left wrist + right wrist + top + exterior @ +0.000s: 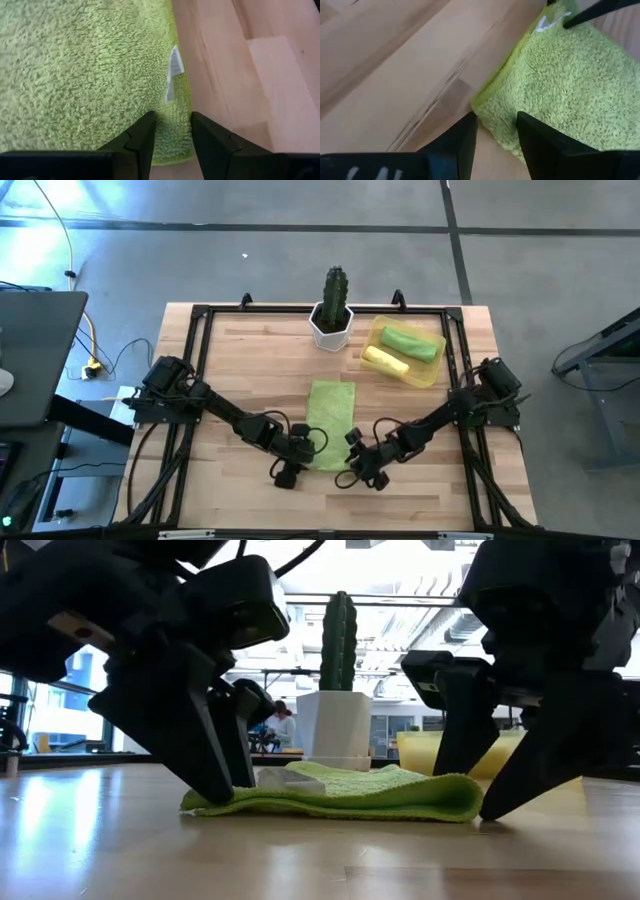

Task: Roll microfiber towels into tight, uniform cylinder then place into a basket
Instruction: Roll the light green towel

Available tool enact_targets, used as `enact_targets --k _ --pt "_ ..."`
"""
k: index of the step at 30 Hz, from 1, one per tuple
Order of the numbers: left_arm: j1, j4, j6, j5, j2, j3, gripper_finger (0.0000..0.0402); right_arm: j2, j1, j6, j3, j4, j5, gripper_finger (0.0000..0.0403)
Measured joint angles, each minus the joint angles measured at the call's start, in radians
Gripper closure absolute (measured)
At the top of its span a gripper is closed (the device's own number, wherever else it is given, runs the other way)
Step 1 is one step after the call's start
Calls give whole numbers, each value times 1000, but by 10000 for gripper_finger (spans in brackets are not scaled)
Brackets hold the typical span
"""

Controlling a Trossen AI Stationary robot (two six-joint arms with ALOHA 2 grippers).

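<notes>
**Both grippers at the towel's near edge, one corner each**

While two rolled cloths, one lime-green (413,343) and one bright yellow (385,361), already lie in the shallow pale yellow-orange square basket (432,375) at the upper right of the high view, the third lime-green microfiber towel (331,410) lies folded into a long strip at the table's centre. Its long axis runs up and down the high view, from the white hexagonal cactus pot (331,326) toward the lower edge of the wooden table (240,355). The strip's short lower edge is what the coming roll depends on, and both arms meet there. The left gripper (172,137) stands at the lower-left corner, its jaws narrowly spread with the towel's hem between them, near a small white label (173,70). The right gripper (496,132) stands at the lower-right corner, jaws likewise apart, straddling the cloth's edge. Neither is visibly clamped. The two are about equally near, so the roll would likely start from this edge and travel up the frame toward the cactus.
</notes>
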Motion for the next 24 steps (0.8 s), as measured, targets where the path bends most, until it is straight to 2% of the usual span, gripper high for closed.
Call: enact_targets --k 4,11,18,24 --pt "-2 3 -120 2 0 0 284 3 1 85 0 -1 8 286" --pt "-32 23 -292 4 0 0 284 6 1 288 0 -12 -1 392" --pt "-67 80 -331 7 -8 9 284 -8 -5 475 -1 -25 -47 399" --pt "-79 64 -237 7 -12 68 284 -45 -16 571 -5 -58 -87 401"
